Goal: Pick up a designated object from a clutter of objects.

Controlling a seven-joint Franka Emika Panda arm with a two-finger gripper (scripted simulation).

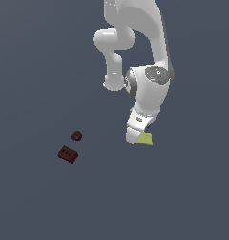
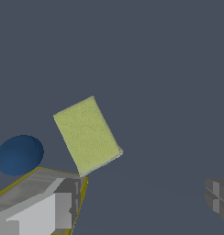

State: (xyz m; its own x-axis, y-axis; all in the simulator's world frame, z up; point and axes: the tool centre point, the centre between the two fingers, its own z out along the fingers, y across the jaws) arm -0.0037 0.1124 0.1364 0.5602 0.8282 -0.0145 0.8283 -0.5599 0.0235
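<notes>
pad (image 2: 87, 135) flat, ahead of spread fingers (image 2: 63, 209) | tool (image 2: 143, 202) open, empty

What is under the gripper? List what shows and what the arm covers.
Exterior view: most of the yellow-green pad shows; the arm covers the rest. Wrist view: the pad lies flat below the open gripper, a blue ball beside it, apart.

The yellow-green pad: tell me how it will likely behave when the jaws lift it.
The yellow-green pad looks thin and flat with a fine, sponge-like texture, so it is probably light and may flex or droop if pinched at one edge. Lying flat, it should not roll, unlike the blue ball beside it. Its low profile may make it hard to get the jaws around.
</notes>
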